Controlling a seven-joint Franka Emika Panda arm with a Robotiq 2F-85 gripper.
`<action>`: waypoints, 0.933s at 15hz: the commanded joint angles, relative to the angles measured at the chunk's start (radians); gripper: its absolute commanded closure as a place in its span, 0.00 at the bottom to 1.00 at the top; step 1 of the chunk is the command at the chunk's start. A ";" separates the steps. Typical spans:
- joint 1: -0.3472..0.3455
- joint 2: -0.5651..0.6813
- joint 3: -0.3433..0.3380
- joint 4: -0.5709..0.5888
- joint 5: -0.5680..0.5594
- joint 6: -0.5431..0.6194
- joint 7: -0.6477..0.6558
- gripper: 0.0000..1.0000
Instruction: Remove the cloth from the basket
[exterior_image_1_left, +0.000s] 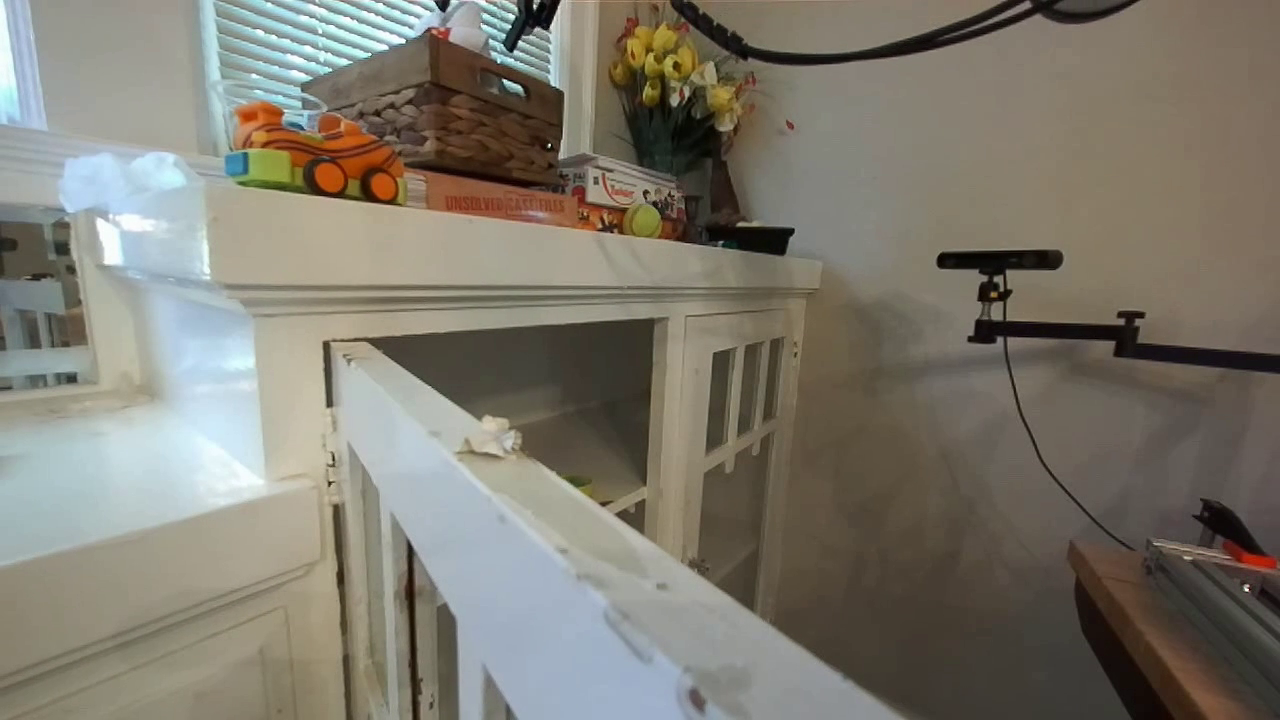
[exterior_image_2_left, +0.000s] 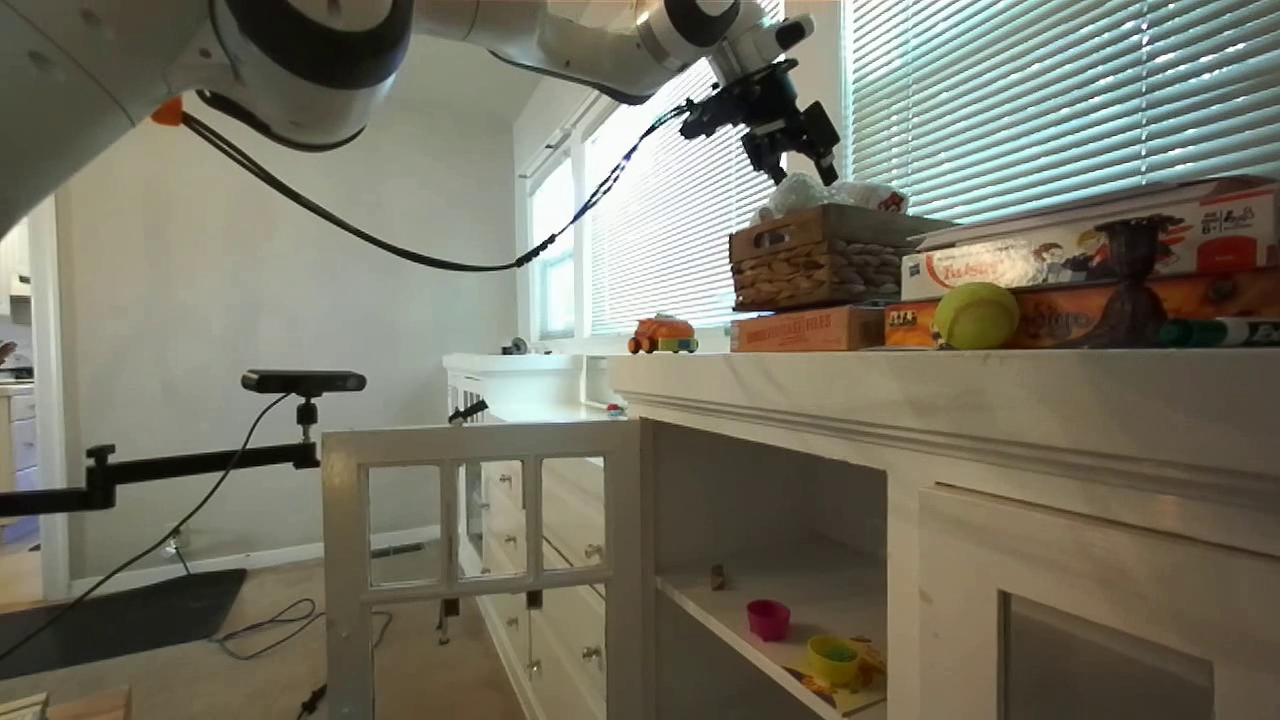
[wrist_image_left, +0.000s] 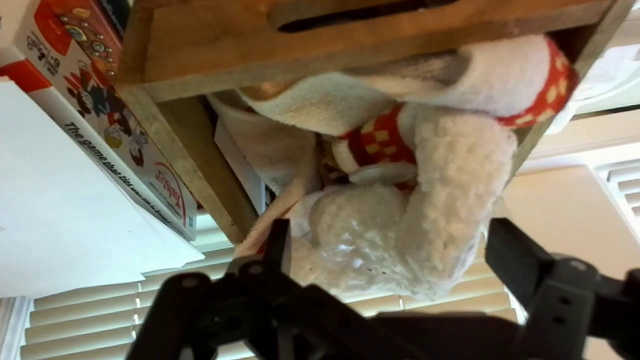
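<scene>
The brown woven basket (exterior_image_1_left: 480, 130) with a wooden rim stands on boxes on the white cabinet top; it also shows in an exterior view (exterior_image_2_left: 790, 280) and in the wrist view (wrist_image_left: 225, 60). The whitish cloth (wrist_image_left: 500, 80) with red checked patches lies bunched inside it and shows above the rim in an exterior view (exterior_image_2_left: 880, 197). A fluffy whitish bundle (wrist_image_left: 360, 225), seemingly under clear plastic, bulges beside it. My gripper (wrist_image_left: 389, 240) is open, pointing down over the basket (exterior_image_2_left: 804, 178), its fingers on either side of this bundle. Contact cannot be told.
Twister box (exterior_image_2_left: 1080, 250), orange case-files box (exterior_image_2_left: 805, 328), tennis ball (exterior_image_2_left: 976, 315) and orange toy (exterior_image_1_left: 325, 155) are near the basket. Yellow flowers (exterior_image_1_left: 665, 65) stand farther along. Window blinds (exterior_image_2_left: 1060, 100) are behind. A cabinet door (exterior_image_1_left: 560, 520) stands open below.
</scene>
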 joint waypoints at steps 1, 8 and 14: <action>0.002 0.075 0.016 0.115 0.013 -0.041 -0.013 0.00; 0.004 0.116 0.017 0.157 0.003 -0.061 -0.006 0.64; 0.005 0.122 0.007 0.172 -0.005 -0.065 0.014 0.99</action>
